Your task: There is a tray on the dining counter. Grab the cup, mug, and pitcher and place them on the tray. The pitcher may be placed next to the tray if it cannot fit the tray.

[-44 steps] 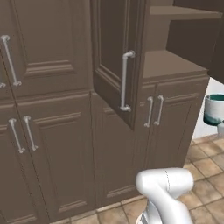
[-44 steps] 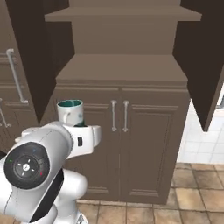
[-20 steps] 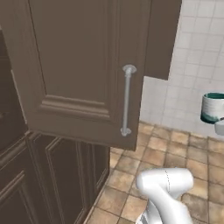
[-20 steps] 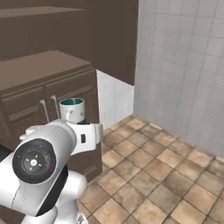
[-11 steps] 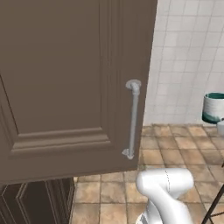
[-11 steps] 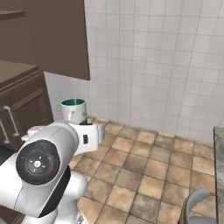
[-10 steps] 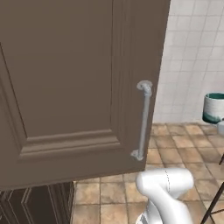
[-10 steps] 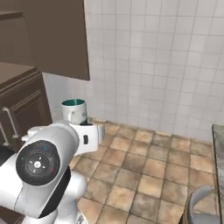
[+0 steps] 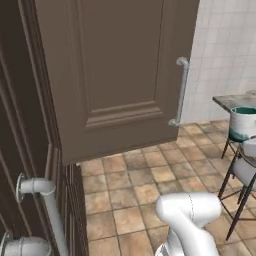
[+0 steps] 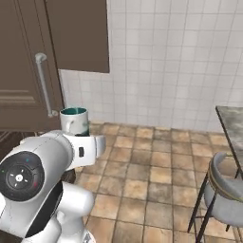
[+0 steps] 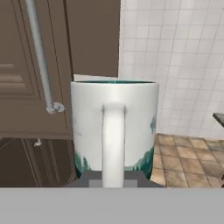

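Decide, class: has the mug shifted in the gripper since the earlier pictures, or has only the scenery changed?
No. The mug sits at the same spot above the white arm in the right base view; the cabinets and wall slid past as the base turned.

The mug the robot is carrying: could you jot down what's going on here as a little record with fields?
held item: mug, white with teal inside and teal pattern near the base
handle: white loop, facing the hand camera
posture: upright
gripper: shut on the mug
nearby: open brown cabinet door, white tiled wall, grey stool
floor: brown tiles
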